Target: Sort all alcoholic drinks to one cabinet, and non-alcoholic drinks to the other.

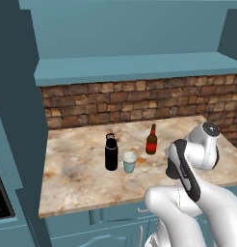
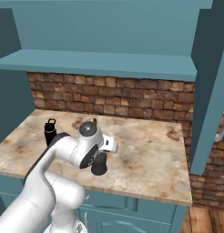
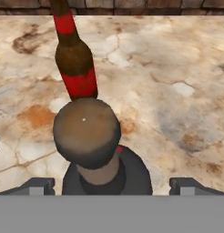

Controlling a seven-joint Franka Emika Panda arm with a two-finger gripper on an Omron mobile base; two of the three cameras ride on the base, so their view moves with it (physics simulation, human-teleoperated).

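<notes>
A dark squat bottle (image 3: 89, 132) with a thin neck and a brown cap stands on the marble counter, right under my hand. My gripper (image 3: 113, 185) is open, with one fingertip on each side of the bottle's round belly and apart from it. From the right base camera the same bottle (image 2: 99, 166) stands below the white hand. Just behind it is the slim red-brown beer bottle (image 3: 76, 68) (image 1: 151, 140). The black flask (image 1: 111, 153) (image 2: 50, 129) and the pale cup (image 1: 129, 162) stand further left. The open teal cabinet (image 1: 130, 67) (image 2: 100, 63) hangs above the counter.
A brick backsplash (image 1: 139, 103) runs behind the counter (image 1: 77, 173). A tall teal side panel (image 2: 209, 91) stands at the counter's right end and another teal wall (image 1: 14, 120) at its left. Teal base units (image 1: 115, 217) sit below the counter's front edge.
</notes>
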